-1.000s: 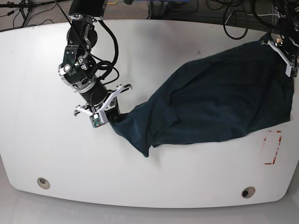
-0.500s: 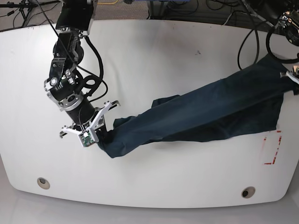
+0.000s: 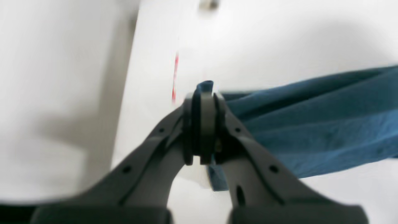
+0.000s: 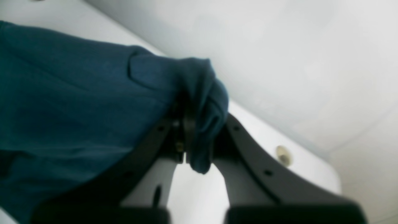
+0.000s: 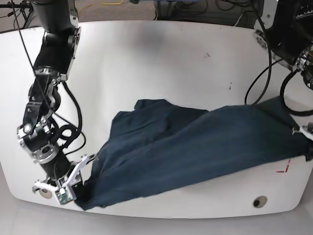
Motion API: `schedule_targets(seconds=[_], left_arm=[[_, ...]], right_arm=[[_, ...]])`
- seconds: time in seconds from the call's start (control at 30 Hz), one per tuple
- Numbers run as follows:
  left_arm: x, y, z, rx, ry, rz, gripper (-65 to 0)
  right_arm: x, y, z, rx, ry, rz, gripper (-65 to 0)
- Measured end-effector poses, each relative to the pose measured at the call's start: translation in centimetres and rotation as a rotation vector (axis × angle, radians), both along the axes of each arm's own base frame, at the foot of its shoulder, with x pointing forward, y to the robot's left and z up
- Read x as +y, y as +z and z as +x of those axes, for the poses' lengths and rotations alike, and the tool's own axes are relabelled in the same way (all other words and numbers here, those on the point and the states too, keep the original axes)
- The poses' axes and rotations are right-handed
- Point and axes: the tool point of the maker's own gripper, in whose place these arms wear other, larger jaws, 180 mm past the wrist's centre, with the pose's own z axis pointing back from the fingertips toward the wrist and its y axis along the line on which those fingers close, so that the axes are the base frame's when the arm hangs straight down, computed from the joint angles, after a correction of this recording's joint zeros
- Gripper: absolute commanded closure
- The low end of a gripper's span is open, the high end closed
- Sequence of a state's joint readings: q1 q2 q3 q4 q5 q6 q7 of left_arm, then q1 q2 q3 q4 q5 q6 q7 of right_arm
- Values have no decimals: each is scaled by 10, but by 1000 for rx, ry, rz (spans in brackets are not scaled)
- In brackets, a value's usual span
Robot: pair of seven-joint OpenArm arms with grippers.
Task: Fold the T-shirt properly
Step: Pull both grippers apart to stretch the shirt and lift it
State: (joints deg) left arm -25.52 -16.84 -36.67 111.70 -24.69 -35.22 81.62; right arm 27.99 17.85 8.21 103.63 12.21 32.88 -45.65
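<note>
Above the white tabletop [image 5: 161, 54] hangs the T-shirt [image 5: 195, 147], pulled out long from about 8 o'clock to 3 o'clock. Down at 8 o'clock the right gripper [image 5: 73, 188] is pinching one end; at 3 o'clock the left gripper [image 5: 305, 132] is pinching the other. Neither arm sits nearer; I'd say both must lower it together.
</note>
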Motion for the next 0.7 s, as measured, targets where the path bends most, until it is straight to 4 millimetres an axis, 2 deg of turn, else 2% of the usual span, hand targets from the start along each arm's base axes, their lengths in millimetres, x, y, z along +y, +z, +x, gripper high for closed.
schedule_targets(seconds=[0.13, 0.27, 0.4, 0.53, 0.6, 0.7], left_arm=[[-16, 46, 26, -92, -21, 44, 0], [-32, 103, 45, -223, -24, 69, 0], [-36, 156, 50, -321, 11, 111, 0], [-39, 207, 48, -427, 27, 146, 0], [-40, 225, 48, -458, 28, 154, 0], [-41, 239, 52, -479, 18, 137, 0]], right_arm=[[-21, 28, 17, -36, -33, -20, -19], [-41, 60, 31, -78, -54, -62, -19], [-58, 94, 36, -105, -86, -110, -19], [-69, 140, 37, -160, -102, -157, -19], [-75, 167, 35, -207, -110, -171, -19], [-85, 197, 30, -246, -140, -189, -19]])
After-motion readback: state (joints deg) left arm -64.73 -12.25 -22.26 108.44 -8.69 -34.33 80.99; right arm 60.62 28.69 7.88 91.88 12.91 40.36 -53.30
